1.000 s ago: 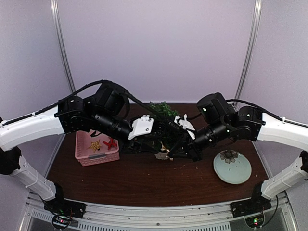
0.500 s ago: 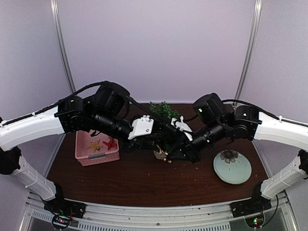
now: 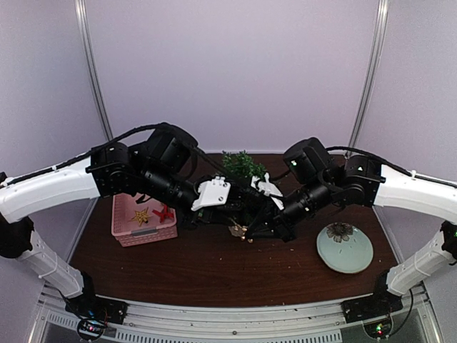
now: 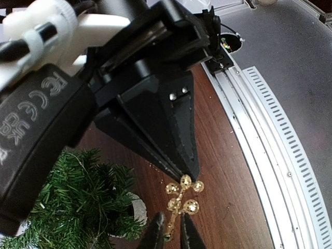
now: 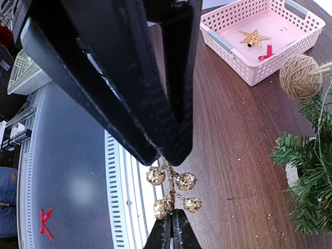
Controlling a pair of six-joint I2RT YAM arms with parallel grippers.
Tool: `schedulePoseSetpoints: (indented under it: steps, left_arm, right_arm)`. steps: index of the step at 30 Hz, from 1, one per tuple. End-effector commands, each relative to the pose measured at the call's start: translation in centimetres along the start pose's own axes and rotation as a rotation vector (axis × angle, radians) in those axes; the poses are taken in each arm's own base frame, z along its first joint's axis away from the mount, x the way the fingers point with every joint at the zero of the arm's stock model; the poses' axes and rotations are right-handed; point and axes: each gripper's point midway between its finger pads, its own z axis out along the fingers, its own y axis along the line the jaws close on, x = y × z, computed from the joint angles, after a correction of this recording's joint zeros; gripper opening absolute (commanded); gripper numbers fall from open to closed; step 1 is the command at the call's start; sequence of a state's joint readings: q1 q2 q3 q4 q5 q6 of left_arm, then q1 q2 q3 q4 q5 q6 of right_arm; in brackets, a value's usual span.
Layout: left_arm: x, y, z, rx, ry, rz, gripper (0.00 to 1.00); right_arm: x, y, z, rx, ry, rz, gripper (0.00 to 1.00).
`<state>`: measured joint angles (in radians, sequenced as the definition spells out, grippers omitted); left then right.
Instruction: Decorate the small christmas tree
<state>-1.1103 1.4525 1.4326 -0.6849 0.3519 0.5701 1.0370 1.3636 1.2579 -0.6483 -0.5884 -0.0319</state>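
A gold glitter berry sprig [image 4: 181,199] hangs above the table between both grippers, in front of the small christmas tree [image 3: 241,164]. My right gripper [image 5: 171,236] is shut on one end of the sprig [image 5: 171,189]. In the left wrist view, its black fingers [image 4: 176,135] come down to the top berry. My left gripper [image 4: 171,234] straddles the stem's other end, its jaws a narrow gap apart with the stem between them. The tree's green foliage [image 4: 78,202] and white pot [image 4: 137,212] stand just left of the sprig.
A pink basket [image 3: 143,220] at the left holds a gold star and a red bow. A ball of twine [image 5: 300,77] lies near the tree. A pale green plate [image 3: 345,246] with a flower ornament sits at the right. The metal rail [image 4: 259,135] runs along the table's front edge.
The left gripper's jaws have narrowed around the sprig's stem. Both grippers and the sprig have barely moved.
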Motion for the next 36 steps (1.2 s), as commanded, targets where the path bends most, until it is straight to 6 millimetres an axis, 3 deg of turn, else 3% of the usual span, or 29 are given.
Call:
schedulePoseSetpoints:
  steps: [1,6,7,11,16,20,28,36]
  left_arm:
    - [-1.0,-0.1,-0.2,0.015,-0.024,0.010,0.09]
    - [-1.0,0.3,-0.2,0.004,-0.017,0.000,0.00]
    - [-1.0,0.6,-0.3,-0.015,-0.016,-0.010,0.00]
    - [-2.1,2.8,-1.5,-0.139,-0.083,-0.090,0.00]
    - [-3.8,6.9,-5.1,-0.311,-0.273,-0.259,0.00]
    - [-5.4,8.9,-7.1,-0.407,-0.396,-0.320,0.00]
    - [-8.9,11.1,-9.2,-0.454,-0.624,-0.417,0.00]
    - [-9.8,11.7,-9.0,-0.436,-0.696,-0.453,0.00]
  right_arm:
    - [-1.2,0.8,-0.7,-0.019,-0.030,-0.040,0.00]
    - [-1.5,0.9,-1.0,-0.011,-0.044,-0.048,0.00]
    - [-1.6,0.8,-1.1,-0.002,-0.050,-0.048,0.06]
    - [-3.0,0.1,-2.7,0.060,-0.143,-0.036,0.52]
    - [-5.5,-1.6,-7.4,0.124,-0.384,0.101,0.64]
    - [-7.5,-3.5,-11.4,0.149,-0.607,0.237,0.77]
    - [-11.9,-3.1,-14.7,0.045,-0.800,0.291,0.68]
    - [-14.6,-1.9,-15.9,-0.043,-0.864,0.248,0.56]
